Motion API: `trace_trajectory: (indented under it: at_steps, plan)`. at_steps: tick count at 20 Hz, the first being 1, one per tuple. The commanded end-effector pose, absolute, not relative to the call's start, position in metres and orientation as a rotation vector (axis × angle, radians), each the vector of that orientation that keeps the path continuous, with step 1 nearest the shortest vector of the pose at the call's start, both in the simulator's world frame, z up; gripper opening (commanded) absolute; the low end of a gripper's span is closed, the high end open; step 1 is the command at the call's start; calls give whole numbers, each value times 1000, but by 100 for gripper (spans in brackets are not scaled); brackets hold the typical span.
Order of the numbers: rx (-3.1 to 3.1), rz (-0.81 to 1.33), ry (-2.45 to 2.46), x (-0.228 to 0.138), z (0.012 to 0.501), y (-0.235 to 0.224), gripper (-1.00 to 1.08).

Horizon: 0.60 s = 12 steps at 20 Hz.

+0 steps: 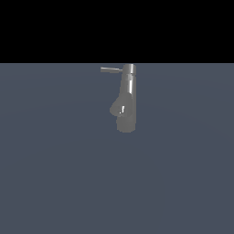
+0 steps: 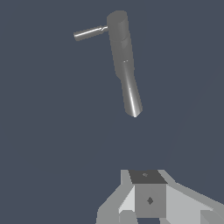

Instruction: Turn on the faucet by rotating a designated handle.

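The faucet point(image 1: 127, 98) is a tall shiny grey column standing on the dark floor, with a stubby spout point(image 1: 118, 109) bulging low down toward the exterior view's left. The handle point(image 1: 111, 70), a thin straight rod, sticks out level from the top cap toward the exterior view's left. The wrist view shows the faucet point(image 2: 124, 57) and the handle point(image 2: 89, 33) from above and at a distance. My gripper point(image 2: 146, 177) shows only in the wrist view, well clear of the faucet and touching nothing. Its fingers point(image 2: 149, 199) sit together as one block and hold nothing.
A flat dark grey-blue floor point(image 1: 55, 183) spreads all around the faucet. A black background lies above it in the exterior view. The arm is out of the exterior view.
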<state>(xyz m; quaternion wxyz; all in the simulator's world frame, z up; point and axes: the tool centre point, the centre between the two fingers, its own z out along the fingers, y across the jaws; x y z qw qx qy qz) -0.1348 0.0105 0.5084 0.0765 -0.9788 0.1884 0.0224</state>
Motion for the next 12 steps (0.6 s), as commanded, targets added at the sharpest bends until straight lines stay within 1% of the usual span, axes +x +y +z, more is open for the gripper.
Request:
trace_trajectory:
  at_steps: [1,12]
  plan:
    - [-2899,87,671,-114,504,10,-100]
    - [-2734,166,1126,-25,471,10,-100]
